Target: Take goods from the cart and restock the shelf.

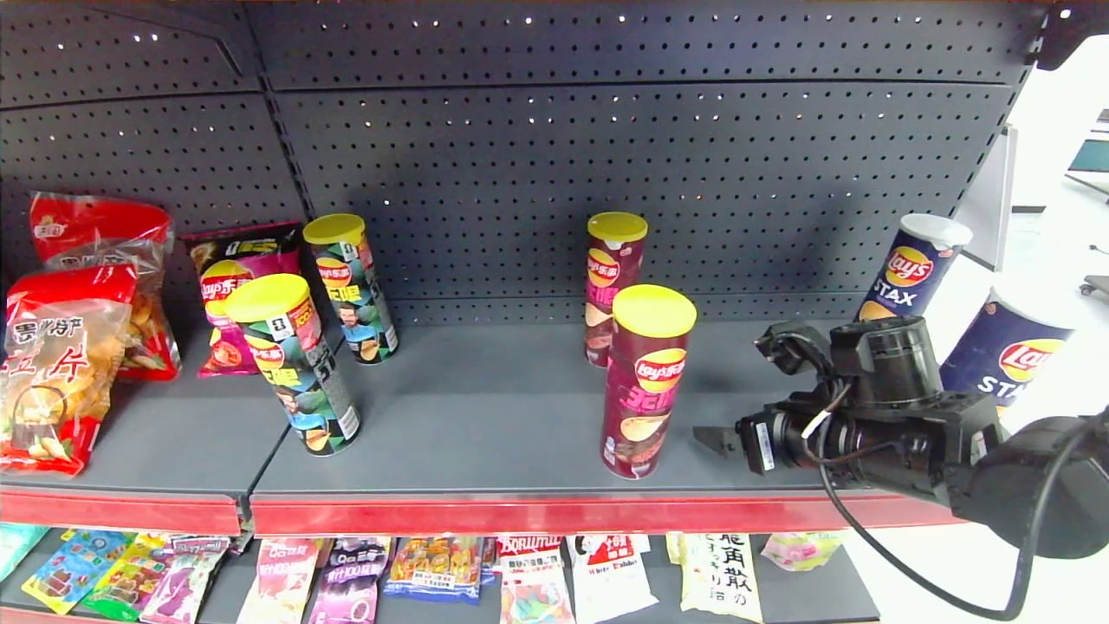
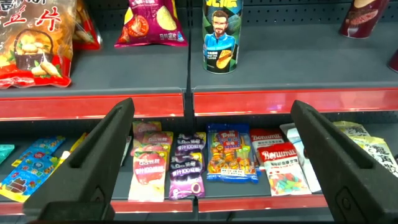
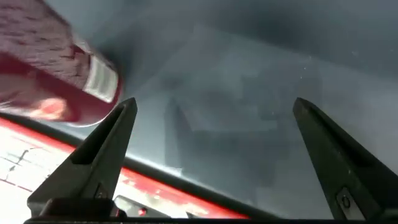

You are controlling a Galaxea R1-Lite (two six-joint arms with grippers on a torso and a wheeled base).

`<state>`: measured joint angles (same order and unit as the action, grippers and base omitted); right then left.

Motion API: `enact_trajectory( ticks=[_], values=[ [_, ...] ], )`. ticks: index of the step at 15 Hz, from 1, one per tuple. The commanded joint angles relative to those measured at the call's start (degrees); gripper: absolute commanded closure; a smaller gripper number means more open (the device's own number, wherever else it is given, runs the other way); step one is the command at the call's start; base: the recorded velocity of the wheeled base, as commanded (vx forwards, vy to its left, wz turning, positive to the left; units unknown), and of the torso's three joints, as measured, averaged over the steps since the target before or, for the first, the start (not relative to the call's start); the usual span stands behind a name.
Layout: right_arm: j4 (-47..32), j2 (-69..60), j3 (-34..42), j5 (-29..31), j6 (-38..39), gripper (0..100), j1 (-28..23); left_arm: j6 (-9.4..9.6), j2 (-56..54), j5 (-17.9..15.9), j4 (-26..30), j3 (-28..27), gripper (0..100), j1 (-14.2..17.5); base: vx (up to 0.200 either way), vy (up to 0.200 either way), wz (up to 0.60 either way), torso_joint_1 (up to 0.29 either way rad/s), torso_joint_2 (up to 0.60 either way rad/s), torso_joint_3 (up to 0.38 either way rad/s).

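The right gripper [image 3: 214, 104] is held with jaws released and empty. The maroon chip can [image 1: 645, 381] stands upright on the shelf [image 1: 485, 407], just beside them. It is judged light, stiff and slippery, and best taken mid-body. The left gripper [image 2: 212, 107] is likewise released.
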<state>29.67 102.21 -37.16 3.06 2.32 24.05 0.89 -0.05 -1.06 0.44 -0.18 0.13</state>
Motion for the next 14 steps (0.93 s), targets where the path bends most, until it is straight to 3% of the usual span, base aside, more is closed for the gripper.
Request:
enact_trajectory(
  ticks=[1, 9, 14],
  values=[
    [0.39, 2.12, -0.46, 0.10, -0.03, 0, 0.65, -0.01, 0.05, 0.01, 0.00, 0.01, 0, 0.04, 0.000, 0.000, 0.00, 0.000, 0.00, 0.000],
    [3.64, 5.72, -1.25, 0.28, -0.12, 0, 2.58, -0.01, 0.05, 0.01, 0.00, 0.01, 0, 0.04, 0.000, 0.000, 0.00, 0.000, 0.00, 0.000],
    [3.81, 7.04, -1.69, 3.62, -0.03, 0, 3.99, -0.01, 0.05, 0.01, 0.00, 0.01, 0, -0.05, 0.000, 0.000, 0.00, 0.000, 0.00, 0.000]
  ],
)
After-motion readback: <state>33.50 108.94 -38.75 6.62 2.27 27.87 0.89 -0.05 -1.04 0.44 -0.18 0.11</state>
